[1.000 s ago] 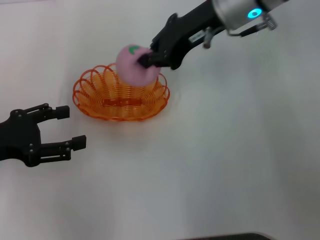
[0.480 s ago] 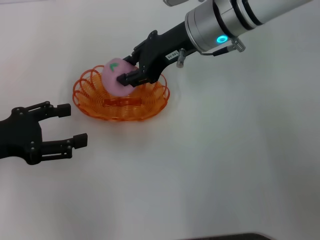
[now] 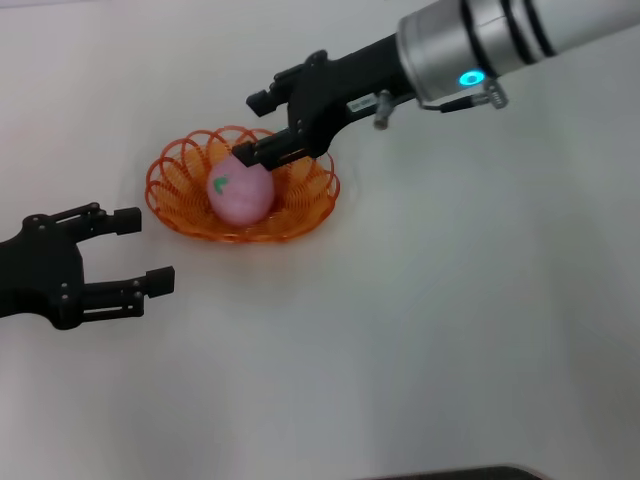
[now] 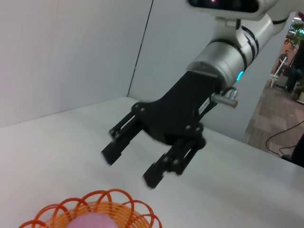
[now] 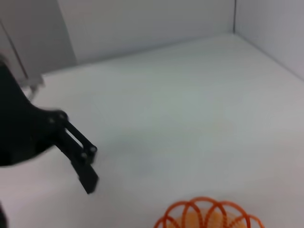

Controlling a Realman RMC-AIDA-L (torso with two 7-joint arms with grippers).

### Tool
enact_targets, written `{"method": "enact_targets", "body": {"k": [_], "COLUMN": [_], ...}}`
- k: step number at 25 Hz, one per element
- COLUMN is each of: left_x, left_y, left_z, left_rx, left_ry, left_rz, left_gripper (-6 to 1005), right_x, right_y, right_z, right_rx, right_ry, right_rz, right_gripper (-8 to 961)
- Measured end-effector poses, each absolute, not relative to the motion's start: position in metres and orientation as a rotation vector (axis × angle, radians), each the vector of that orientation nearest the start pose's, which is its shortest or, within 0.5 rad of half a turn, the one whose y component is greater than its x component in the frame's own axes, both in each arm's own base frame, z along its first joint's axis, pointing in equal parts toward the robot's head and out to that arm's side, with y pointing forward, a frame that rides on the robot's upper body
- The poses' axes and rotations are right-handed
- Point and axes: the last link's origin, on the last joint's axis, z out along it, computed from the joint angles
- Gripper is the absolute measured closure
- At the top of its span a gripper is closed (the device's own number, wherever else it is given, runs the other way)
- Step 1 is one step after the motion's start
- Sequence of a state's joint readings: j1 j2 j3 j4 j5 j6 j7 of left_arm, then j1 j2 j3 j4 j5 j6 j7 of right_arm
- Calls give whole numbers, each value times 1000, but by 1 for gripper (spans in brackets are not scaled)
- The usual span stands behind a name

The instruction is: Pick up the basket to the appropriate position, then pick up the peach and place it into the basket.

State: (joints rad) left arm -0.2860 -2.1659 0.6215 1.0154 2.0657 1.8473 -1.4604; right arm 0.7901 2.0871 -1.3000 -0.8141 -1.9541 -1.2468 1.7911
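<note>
The orange wire basket (image 3: 178, 205) stands on the white table, left of centre in the head view. The pale pink peach (image 3: 241, 193) with its green leaf mark lies inside it. My right gripper (image 3: 256, 127) is open and empty, just above the basket's far rim, behind the peach. It also shows open in the left wrist view (image 4: 129, 163), above the basket's rim (image 4: 111, 197) and the peach's top (image 4: 95, 222). My left gripper (image 3: 143, 251) is open and empty at the near left, apart from the basket. The right wrist view shows the basket's rim (image 5: 209, 211).
The white table (image 3: 430, 320) stretches wide to the right and front of the basket. White walls stand behind it in the wrist views. The left arm (image 5: 38, 137) shows dark in the right wrist view.
My right gripper lowered the peach into the basket, let it go and opened. It has moved slightly down. The left gripper has not moved.
</note>
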Motion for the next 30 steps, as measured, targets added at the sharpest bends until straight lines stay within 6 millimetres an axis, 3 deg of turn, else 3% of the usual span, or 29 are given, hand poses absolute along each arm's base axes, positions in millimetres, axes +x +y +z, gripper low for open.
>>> {"method": "enact_targets", "body": {"k": [5, 9, 16, 24, 30], "left_x": [-284, -284, -286, -287, -288], "left_y": [254, 254, 254, 253, 254], "left_z": [32, 33, 34, 34, 34], "left_rx": [-2747, -2740, -2727, -2720, -2719], "left_ry": [-674, -673, -680, -687, -690], "left_rz": [-701, -701, -699, -698, -699], "left_gripper": [114, 114, 114, 114, 114], "right_x": [150, 181, 244, 287, 289], "right_y": [373, 350, 322, 292, 292], "right_z": [-32, -4, 34, 35, 30], "right_rx": [-2958, -2961, -2858, -2783, -2793], "right_ry": [395, 342, 435, 514, 531], "right_rz": [495, 633, 631, 580, 560], "right_gripper": [250, 252, 255, 258, 263]}}
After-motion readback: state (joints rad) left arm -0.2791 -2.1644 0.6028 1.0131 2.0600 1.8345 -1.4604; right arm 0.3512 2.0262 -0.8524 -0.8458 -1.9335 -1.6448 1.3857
